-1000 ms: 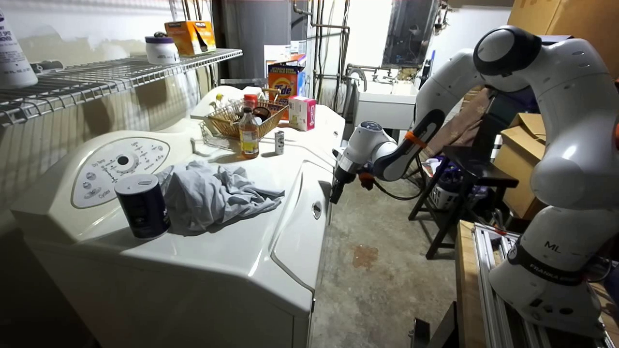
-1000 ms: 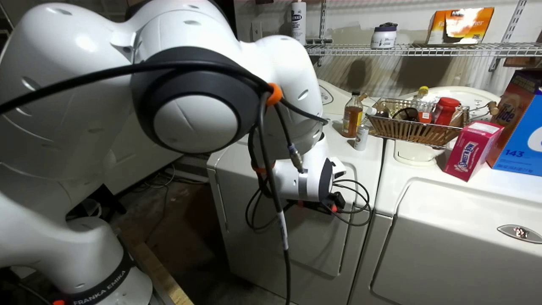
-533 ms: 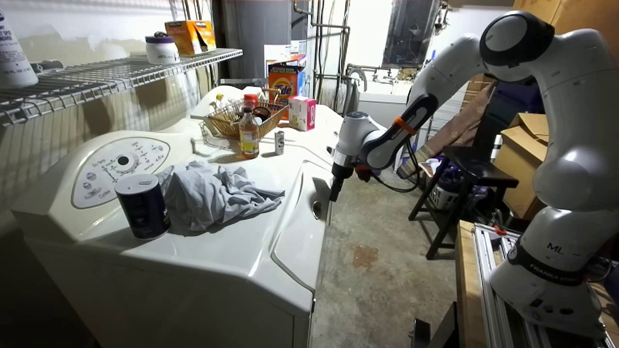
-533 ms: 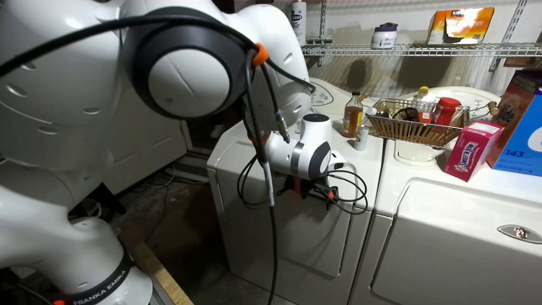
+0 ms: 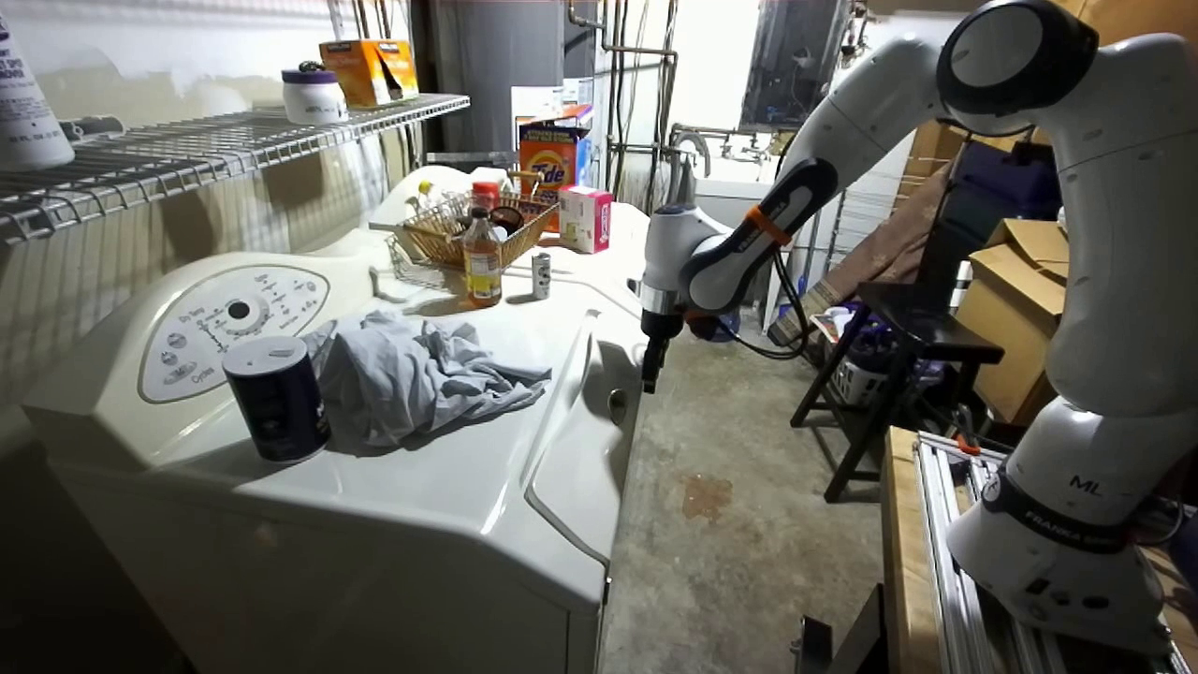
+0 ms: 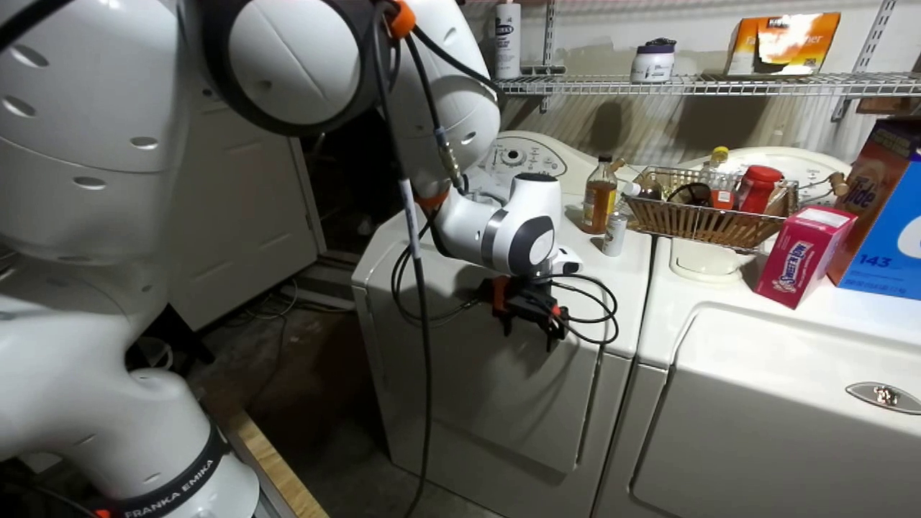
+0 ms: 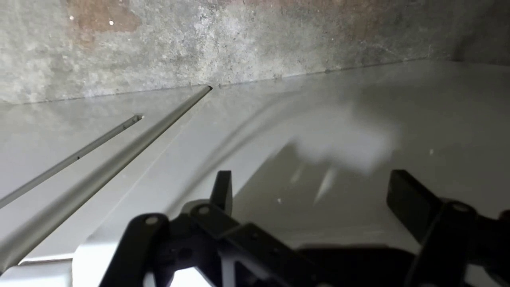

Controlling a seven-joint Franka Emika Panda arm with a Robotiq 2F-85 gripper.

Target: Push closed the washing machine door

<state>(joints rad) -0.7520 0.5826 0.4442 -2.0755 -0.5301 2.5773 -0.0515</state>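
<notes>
The white washing machine [image 5: 374, 562] has a sloped panel with a dark dial. Its door [image 5: 576, 473] has a small oval badge in an exterior view. The door also shows in an exterior view [image 6: 514, 410], where it looks nearly flush, with a narrow dark gap along its right edge. My black gripper [image 6: 530, 338] hangs pointing down in front of the door's upper part and also shows in an exterior view [image 5: 650, 384]. In the wrist view its fingers [image 7: 312, 179] are wide apart with nothing between them. White appliance front fills the background. I cannot tell whether they touch it.
On the machine top stand a grey cloth [image 5: 412, 374], a dark canister [image 5: 276, 402], a bottle [image 5: 482, 262] and a small can [image 5: 541, 276]. A basket [image 6: 709, 219], a pink box [image 6: 804, 255] and a detergent box [image 6: 885, 237] stand nearby. A black stool [image 5: 927, 323] stands behind.
The arm's elbow has risen and pulled back. My gripper has tipped from slanted to pointing more straight down, and has come up slightly along the door's front. The items on top have not moved.
</notes>
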